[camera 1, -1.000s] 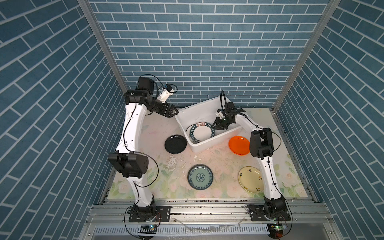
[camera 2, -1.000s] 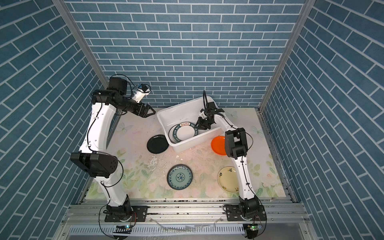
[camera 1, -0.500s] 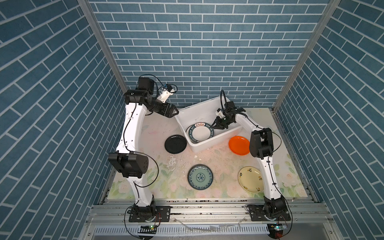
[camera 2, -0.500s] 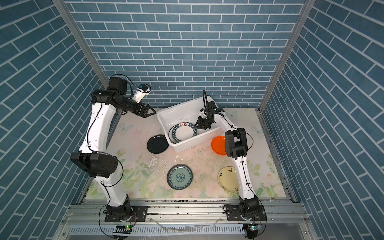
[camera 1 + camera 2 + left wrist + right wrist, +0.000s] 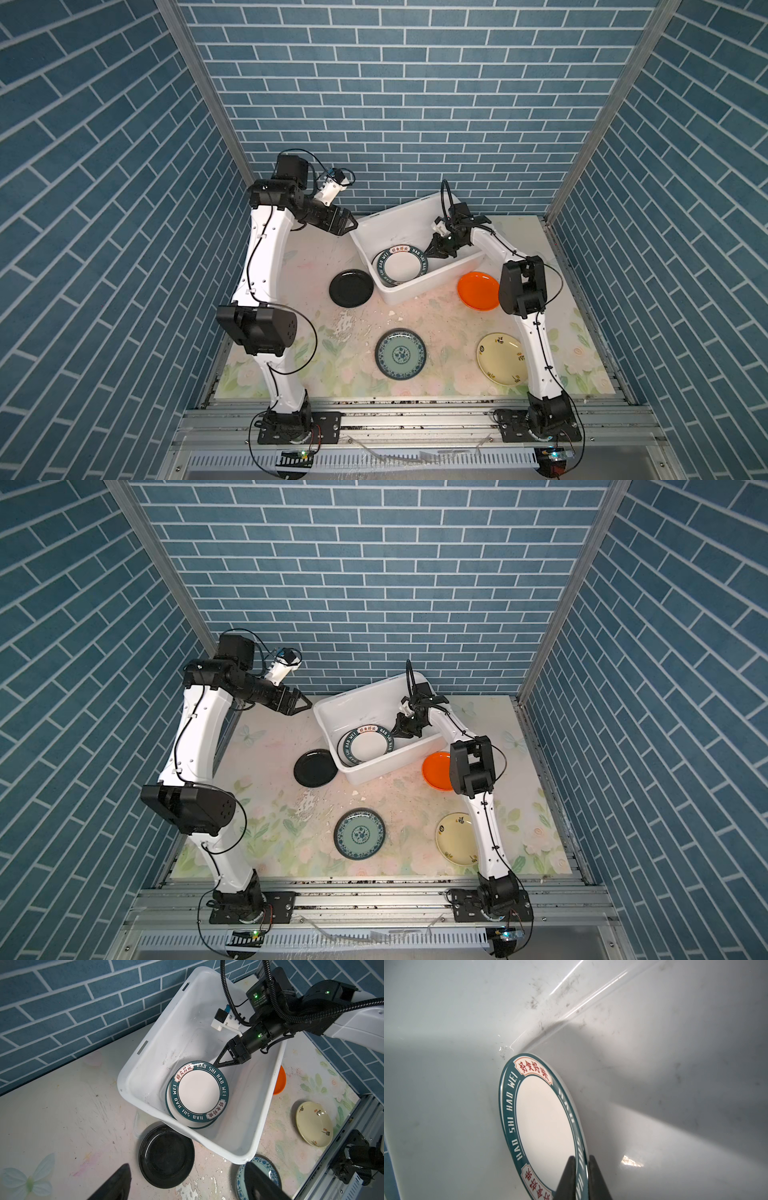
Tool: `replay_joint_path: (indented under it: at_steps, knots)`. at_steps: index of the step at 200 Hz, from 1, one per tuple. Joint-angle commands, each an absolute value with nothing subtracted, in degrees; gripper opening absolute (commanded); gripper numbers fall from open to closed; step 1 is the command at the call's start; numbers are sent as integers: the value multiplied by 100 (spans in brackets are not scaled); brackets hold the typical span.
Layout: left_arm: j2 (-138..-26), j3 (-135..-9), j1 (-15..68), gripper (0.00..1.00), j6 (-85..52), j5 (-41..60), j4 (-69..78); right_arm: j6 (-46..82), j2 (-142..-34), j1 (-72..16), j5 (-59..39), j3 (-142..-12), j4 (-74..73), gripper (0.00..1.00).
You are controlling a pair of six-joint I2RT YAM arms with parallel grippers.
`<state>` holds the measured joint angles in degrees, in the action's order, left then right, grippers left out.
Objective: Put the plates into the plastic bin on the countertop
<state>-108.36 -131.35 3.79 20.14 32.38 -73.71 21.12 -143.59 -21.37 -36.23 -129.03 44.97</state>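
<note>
Inside the plastic bin (image 5: 432, 280), the right claw (image 5: 428, 252) pinches the right rim of the white plate with the dark lettered rim (image 5: 399, 268). In the right wrist view its two dark fingers (image 5: 569, 1178) sit on either side of that rim, close together. The plate lies at the bin's near-left end, slightly tilted. It appears to rest on a second plate with a similar rim, though most of that one is hidden.

The left claw (image 5: 349, 226) hangs above the desk (image 5: 316, 257) by the bin's far-left corner. It is spread wide and holds nothing, and its fingers (image 5: 118, 1184) frame the scene from the left wrist camera.

Four plates lie flat on the flowered desk outside the bin. The black plate (image 5: 351, 288) is just beside the bin's left corner and the orange plate (image 5: 478, 291) just beside its right end. The teal patterned plate (image 5: 400, 354) and the cream-yellow plate (image 5: 498, 359) are nearer the front rail (image 5: 415, 409), and the right arm's white link crosses in front of the cream-yellow one.
</note>
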Motion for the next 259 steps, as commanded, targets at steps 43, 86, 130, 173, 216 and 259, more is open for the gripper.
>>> replay_joint_path:
  at_steps: [43,86,130,173,216,259]
  knots:
    - [-10794,-13103,420,87,2030,3272,-7460,2180,-14605,-2180,-3833,-13134,4522,8]
    - [-10845,-13125,413,87,2035,3270,-7459,2206,-14757,-2214,-3955,-13315,4608,7]
    - [-10903,-13202,413,87,2013,3278,-7453,2215,-14762,-2241,-3986,-13376,4588,7]
    - [-10883,-13190,413,87,2021,3304,-7470,2164,-14563,-2250,-3763,-13404,4605,19]
    - [-10835,-13131,417,87,1987,3419,-7471,2033,-14340,-2232,-3495,-13390,4762,26]
    - [-10813,-13092,413,87,2013,3393,-7505,1969,-14259,-2229,-3217,-13431,4945,28]
